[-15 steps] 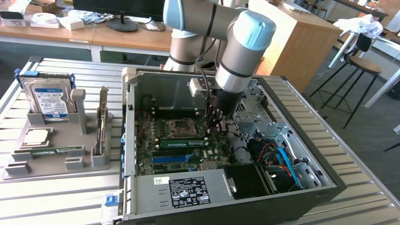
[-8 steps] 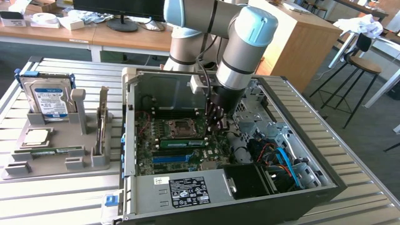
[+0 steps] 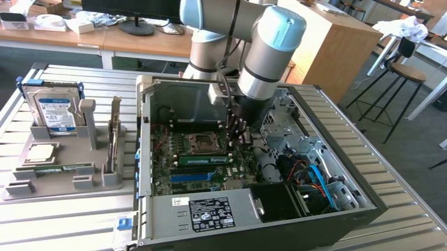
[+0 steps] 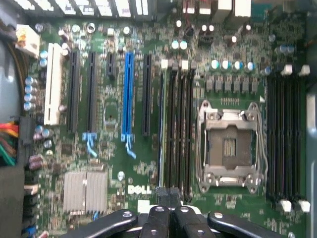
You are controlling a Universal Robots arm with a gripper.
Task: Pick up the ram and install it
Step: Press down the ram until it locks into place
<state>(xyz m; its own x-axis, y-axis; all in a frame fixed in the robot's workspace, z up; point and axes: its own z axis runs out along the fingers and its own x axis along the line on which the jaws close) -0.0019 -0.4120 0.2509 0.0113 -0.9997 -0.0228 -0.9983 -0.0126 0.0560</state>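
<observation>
Grey holder tray and open computer case, with the arm lowered over the memory slots

Grey plastic forms the holder tray seen at the exterior view's left, set on a slatted metal table. A silver hard drive with a blue-and-white label is stood upright at the tray's back. A square silver processor chip is laid flat in front of it. One ram stick is stood on edge in the tray's slotted stand, near the side of the computer case.

Further right, the case is laid open, and its green motherboard is exposed. A second ram stick is seated lengthwise in a slot just below the empty processor socket. A blue expansion slot is seen below that.

Above the board, the silver and pale blue robot arm is reached down into the case. Its gripper is held just over the board, beside the socket. In the wrist view, the gripper is seen with its black fingers pressed together, fully closed, and nothing is seen between them. Their tips are placed directly over the end of the black memory slots, between the blue slot and the metal-framed socket.
</observation>
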